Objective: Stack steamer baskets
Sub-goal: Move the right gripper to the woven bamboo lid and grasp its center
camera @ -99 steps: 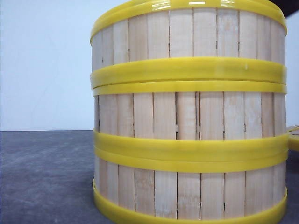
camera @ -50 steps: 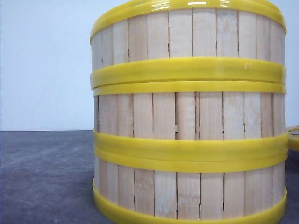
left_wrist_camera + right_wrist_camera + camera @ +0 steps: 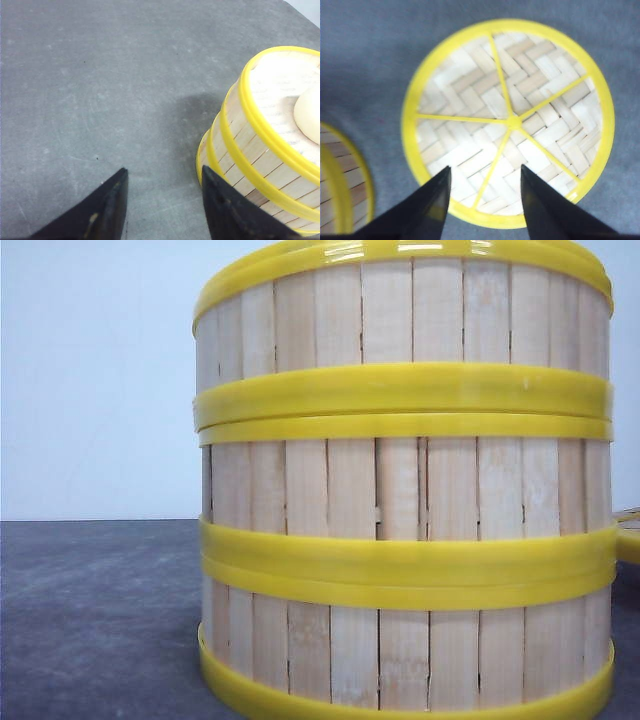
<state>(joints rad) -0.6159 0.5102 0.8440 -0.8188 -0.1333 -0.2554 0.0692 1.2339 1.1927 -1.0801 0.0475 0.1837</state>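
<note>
We see three steamer baskets (image 3: 405, 490) stacked in a tall pile on the grey desk (image 3: 100, 620). A steamer lid (image 3: 507, 122) sits alone on the desk, and its woven side faces up. Our right gripper (image 3: 485, 200) hangs right over its near rim, jaws spread apart and holding nothing. Our left gripper (image 3: 162, 200) is also spread and empty, just beside the pile. So we think the right arm is nearer to the lone lid. We find no words or labels.

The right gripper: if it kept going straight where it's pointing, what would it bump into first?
Probably the round woven lid lying flat on the table, right below the open right gripper. How far away it is can't be told.
</note>
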